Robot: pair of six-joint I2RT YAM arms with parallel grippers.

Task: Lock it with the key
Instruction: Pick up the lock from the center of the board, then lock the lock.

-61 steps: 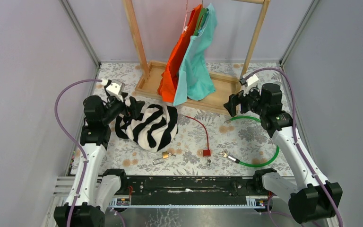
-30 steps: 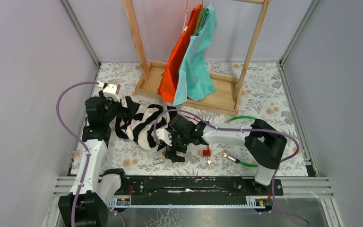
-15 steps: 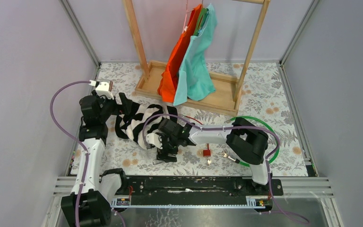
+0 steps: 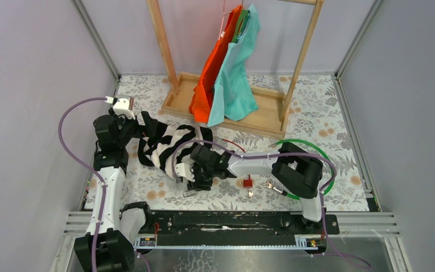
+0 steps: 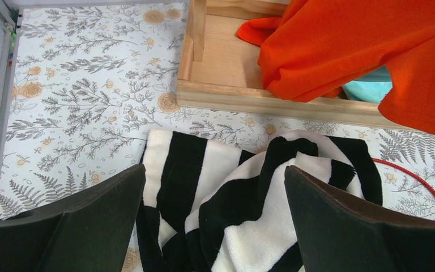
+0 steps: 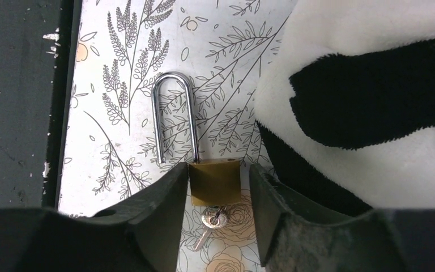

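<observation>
A brass padlock (image 6: 215,182) lies on the flowered table top with its steel shackle (image 6: 174,116) swung open and pointing away from the camera. A small silver key (image 6: 209,221) sticks out of its underside. My right gripper (image 6: 219,170) straddles the padlock body: the left finger touches its side, and a narrow gap remains at the right finger. In the top view the right gripper (image 4: 197,182) covers the lock, with only the shackle (image 4: 189,193) showing. My left gripper (image 5: 214,170) hangs wide open above the zebra-striped blanket (image 5: 226,192), holding nothing.
The striped blanket (image 6: 362,113) bulges right beside the right finger. A wooden clothes rack base (image 4: 260,107) with orange and teal garments stands behind. A red cable ending in a red block (image 4: 247,183) and a green cable (image 4: 323,187) lie to the right. A black rail (image 4: 232,221) borders the near edge.
The right arm swung from the back right down to the padlock, and its jaws have narrowed around the lock body. The left arm shifted slightly left and stays open.
</observation>
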